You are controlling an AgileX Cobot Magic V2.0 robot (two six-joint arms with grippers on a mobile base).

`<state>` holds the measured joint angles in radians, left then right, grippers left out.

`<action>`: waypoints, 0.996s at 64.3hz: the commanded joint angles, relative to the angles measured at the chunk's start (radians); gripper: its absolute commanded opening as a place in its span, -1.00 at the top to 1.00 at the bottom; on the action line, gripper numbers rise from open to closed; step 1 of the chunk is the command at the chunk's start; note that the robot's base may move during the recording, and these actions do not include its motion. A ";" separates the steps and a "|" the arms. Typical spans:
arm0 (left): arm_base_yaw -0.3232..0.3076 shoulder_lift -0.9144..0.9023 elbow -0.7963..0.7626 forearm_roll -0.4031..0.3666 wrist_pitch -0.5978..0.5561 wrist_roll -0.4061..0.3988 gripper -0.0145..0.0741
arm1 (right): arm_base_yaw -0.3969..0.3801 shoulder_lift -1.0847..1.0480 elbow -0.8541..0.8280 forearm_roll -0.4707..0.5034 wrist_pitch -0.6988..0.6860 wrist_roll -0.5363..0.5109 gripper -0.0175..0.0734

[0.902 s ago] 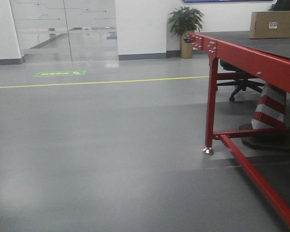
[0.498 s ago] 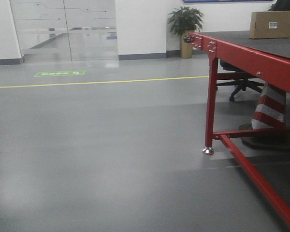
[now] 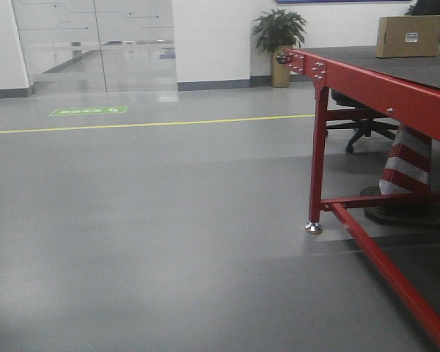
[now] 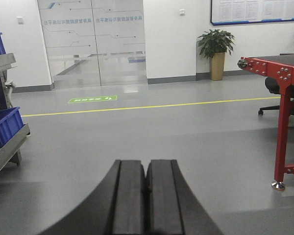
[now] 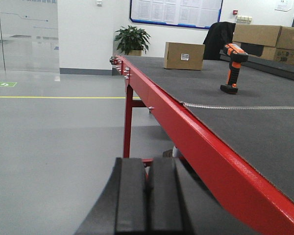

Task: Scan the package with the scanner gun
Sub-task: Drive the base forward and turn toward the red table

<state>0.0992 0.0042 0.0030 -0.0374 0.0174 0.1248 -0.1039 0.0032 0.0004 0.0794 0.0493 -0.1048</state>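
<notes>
A brown cardboard package (image 5: pixel 184 56) with a white label stands on the far part of the red-framed table (image 5: pixel 186 132); it also shows in the front view (image 3: pixel 409 37). An orange and black scanner gun (image 5: pixel 232 67) stands upright on the dark table top, to the right of the package and nearer. My right gripper (image 5: pixel 147 169) is shut and empty, low beside the table's left edge, well short of both. My left gripper (image 4: pixel 146 169) is shut and empty, over open floor left of the table.
More cardboard boxes (image 5: pixel 267 39) are stacked at the table's far right. A potted plant (image 3: pixel 279 45) stands by the back wall. An office chair (image 3: pixel 359 121) and a red-white striped cone (image 3: pixel 405 165) sit under the table. A rack with a blue bin (image 4: pixel 4 127) stands at far left.
The front view has shifted slightly; the table and package sit a little further left and the scene has drifted, so the base is moving a little. Neither gripper's state has changed.
</notes>
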 commanded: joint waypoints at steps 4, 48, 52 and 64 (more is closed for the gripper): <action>-0.002 -0.004 -0.003 -0.006 -0.017 -0.005 0.92 | -0.004 -0.003 0.000 -0.005 -0.014 -0.003 0.95; -0.062 -0.004 -0.003 -0.006 -0.017 -0.005 0.92 | -0.004 -0.003 0.000 -0.005 -0.014 -0.003 0.95; -0.062 -0.004 -0.003 -0.006 -0.017 -0.005 0.92 | -0.004 -0.003 0.000 -0.005 -0.014 -0.003 0.95; -0.062 -0.004 -0.003 -0.006 -0.017 -0.005 0.92 | -0.004 -0.003 0.000 -0.005 -0.014 -0.003 0.95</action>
<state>0.0400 0.0042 0.0030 -0.0374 0.0174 0.1248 -0.1039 0.0032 0.0004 0.0794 0.0493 -0.1048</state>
